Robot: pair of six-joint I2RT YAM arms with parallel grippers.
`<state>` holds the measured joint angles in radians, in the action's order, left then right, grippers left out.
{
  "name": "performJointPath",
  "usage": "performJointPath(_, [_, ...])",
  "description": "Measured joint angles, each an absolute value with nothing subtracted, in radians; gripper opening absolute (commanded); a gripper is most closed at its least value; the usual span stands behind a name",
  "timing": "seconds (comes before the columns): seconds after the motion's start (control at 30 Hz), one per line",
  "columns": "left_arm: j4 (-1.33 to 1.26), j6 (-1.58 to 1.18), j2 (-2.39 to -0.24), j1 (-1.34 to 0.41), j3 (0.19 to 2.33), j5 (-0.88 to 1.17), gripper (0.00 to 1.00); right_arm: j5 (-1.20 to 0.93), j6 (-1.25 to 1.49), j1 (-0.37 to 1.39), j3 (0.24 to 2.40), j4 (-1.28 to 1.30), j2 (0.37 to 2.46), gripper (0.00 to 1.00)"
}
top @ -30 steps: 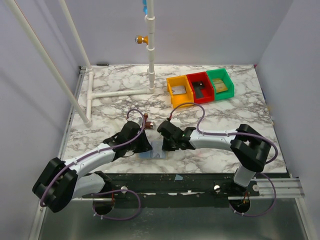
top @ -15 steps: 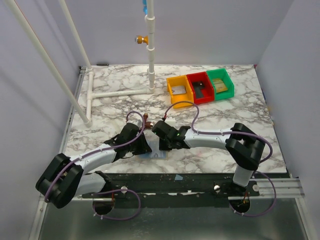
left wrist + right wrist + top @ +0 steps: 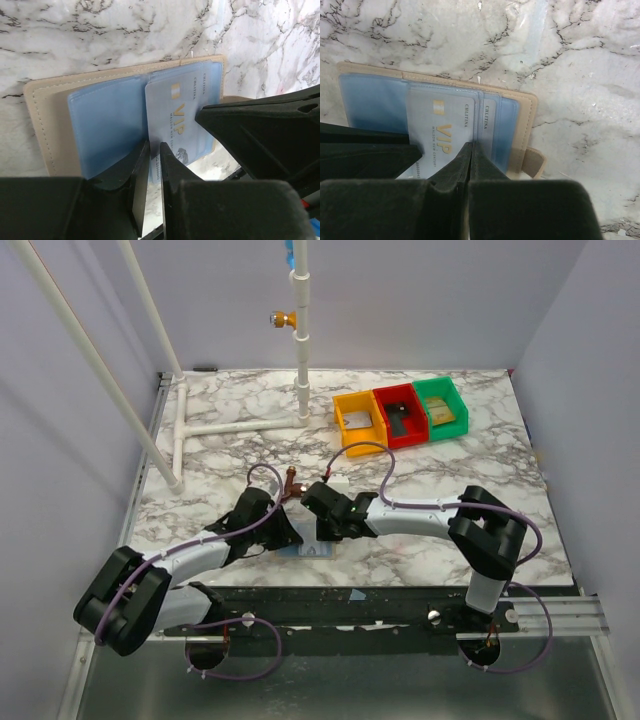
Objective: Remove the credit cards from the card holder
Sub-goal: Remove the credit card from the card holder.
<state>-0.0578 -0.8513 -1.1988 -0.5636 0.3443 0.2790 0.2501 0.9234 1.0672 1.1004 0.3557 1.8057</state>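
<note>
The card holder [image 3: 47,125] is lying open and flat on the marble desk [image 3: 200,470], close to the near edge and about midway along it. A pale VIP card [image 3: 177,115] is sticking partway out of its blue plastic sleeves. The left gripper [image 3: 151,160] is pinching almost closed, with the card's edge running into the thin slit between its fingers. The right gripper [image 3: 471,155] is resting its closed fingers on the card's opposite side; I cannot tell whether it is gripping anything. A row of coloured bins [image 3: 449,429] is sitting toward the far right corner.

Right gripper [image 3: 471,149] just beside left gripper [image 3: 153,150]
</note>
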Motion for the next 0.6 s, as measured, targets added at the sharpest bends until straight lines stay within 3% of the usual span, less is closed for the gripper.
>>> performJointPath(0.37, [-0.169,-0.904,-1.199,-0.514,0.278,0.353,0.0,0.252,0.925,1.067,1.098,0.354,1.806,0.01])
performJointPath(0.6, [-0.192,-0.93,-1.192,-0.487,0.261,0.393,0.0,0.265,0.932,1.071,1.093,0.35,1.806,0.01])
